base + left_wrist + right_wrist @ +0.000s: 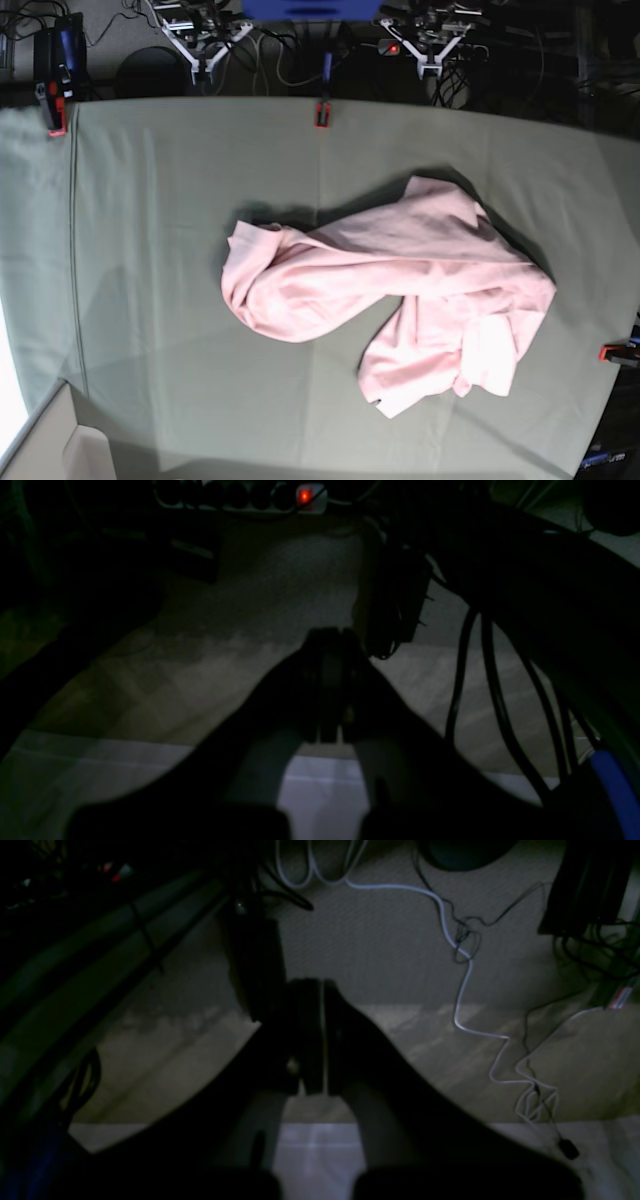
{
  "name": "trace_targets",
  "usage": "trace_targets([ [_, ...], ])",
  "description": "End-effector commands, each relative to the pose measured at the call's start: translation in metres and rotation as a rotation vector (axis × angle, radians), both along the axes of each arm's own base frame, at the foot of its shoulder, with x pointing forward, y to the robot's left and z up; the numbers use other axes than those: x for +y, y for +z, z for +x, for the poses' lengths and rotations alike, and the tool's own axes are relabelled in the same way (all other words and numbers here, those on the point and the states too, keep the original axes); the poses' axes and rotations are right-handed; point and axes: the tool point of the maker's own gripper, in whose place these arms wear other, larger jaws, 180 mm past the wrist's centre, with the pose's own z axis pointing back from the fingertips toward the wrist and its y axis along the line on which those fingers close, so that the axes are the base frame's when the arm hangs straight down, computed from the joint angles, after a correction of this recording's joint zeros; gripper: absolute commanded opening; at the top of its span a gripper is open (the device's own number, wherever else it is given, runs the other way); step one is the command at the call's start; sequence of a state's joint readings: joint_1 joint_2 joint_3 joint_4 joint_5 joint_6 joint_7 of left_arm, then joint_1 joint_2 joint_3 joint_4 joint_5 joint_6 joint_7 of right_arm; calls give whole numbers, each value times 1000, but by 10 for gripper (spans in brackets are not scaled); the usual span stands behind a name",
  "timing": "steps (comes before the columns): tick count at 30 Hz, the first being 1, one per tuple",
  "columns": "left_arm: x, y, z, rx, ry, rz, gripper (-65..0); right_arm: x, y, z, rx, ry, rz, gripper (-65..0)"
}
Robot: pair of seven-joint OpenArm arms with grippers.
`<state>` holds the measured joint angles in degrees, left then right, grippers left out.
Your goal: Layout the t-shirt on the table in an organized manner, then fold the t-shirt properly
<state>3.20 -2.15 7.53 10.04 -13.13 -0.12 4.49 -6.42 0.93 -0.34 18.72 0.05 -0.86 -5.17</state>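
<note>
Grey-green table (180,300), creased, spanning nearly the whole base view, red clamps (322,113) at far and right edges. Pale pink t-shirt (400,295) lying crumpled right of the table's middle — bunched and twisted, one end reaching toward the right edge, none of it spread flat. Left gripper (331,645) clenched, jaws pressed together on nothing, over dim floor. Right gripper (312,995) likewise clenched and empty — white cable (462,970) trailing across the floor beyond.
</note>
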Motion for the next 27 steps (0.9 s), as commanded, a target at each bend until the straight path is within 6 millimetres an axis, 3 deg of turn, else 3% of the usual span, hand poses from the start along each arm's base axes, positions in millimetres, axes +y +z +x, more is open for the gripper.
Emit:
trace_targets([
  [1, 2, 0, -3, 2, 1, 10, -650, 3, 0, -1, -1, 3, 15, -650],
  [27, 2, 0, -4, 3, 2, 4, -650, 2, 0, -9, 5, 3, 13, -650],
])
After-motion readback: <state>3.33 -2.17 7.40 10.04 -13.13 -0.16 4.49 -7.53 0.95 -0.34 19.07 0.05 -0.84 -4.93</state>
